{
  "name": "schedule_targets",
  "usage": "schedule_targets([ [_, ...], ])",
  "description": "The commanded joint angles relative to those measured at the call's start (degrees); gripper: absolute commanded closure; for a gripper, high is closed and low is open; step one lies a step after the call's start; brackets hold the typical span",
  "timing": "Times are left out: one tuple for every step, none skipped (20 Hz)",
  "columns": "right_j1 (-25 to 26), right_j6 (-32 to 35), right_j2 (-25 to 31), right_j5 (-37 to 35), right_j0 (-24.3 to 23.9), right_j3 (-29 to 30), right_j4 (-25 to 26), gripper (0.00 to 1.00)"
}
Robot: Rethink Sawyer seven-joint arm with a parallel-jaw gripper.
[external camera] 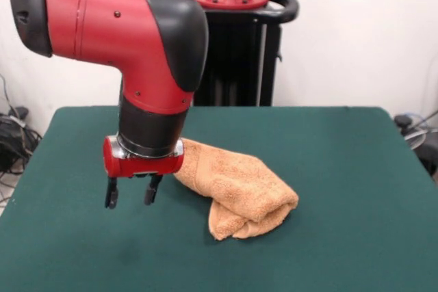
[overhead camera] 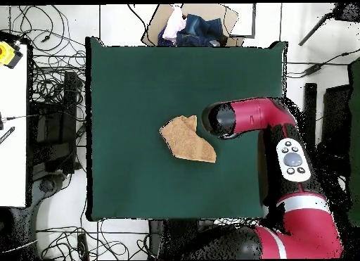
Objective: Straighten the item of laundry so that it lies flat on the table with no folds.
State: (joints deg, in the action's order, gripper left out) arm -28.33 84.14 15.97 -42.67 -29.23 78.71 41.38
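Note:
The item of laundry is an orange-tan towel, folded over on itself into a thick bundle near the middle of the green table. From overhead the laundry looks like a crumpled wedge on the table. My gripper hangs just left of the towel's far end in the front view, well above the felt. It is open, with nothing between its black fingers. In the overhead view the arm's wrist covers the gripper, right beside the towel's edge.
In the overhead view a cardboard box of clothes sits just beyond the table's top edge. Cables lie on the floor at the left beside a white bench. The black pedestal stands behind the table.

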Motion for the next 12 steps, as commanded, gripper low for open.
schedule_targets([
  [-0.5,-7.9,3.4,5.2,0.8,2.0,4.5,0.00],
  [-1.0,-8.2,3.6,5.2,0.6,2.5,4.4,0.00],
  [-1.5,-8.5,3.8,5.2,0.3,3.1,4.3,0.00],
  [-2.0,-8.6,3.9,4.9,0.2,3.6,4.0,0.00],
  [-2.3,-8.9,4.3,4.3,-0.1,4.1,3.3,0.00],
  [-2.6,-9.4,5.0,3.4,-0.5,4.6,2.4,0.00],
  [-2.9,-9.8,5.6,2.7,-1.0,5.3,1.3,0.00],
  [-3.1,-10.5,6.3,1.6,-1.5,6.0,0.2,0.00],
  [-3.2,-10.8,7.2,1.1,-2.1,6.7,-0.9,0.00],
  [-3.5,-11.4,8.1,0.3,-2.9,7.6,-1.9,0.00],
  [-3.6,-11.8,8.9,-0.6,-3.4,8.3,-2.9,0.00],
  [-3.7,-12.3,9.7,-1.4,-4.0,9.1,-3.8,0.00],
])
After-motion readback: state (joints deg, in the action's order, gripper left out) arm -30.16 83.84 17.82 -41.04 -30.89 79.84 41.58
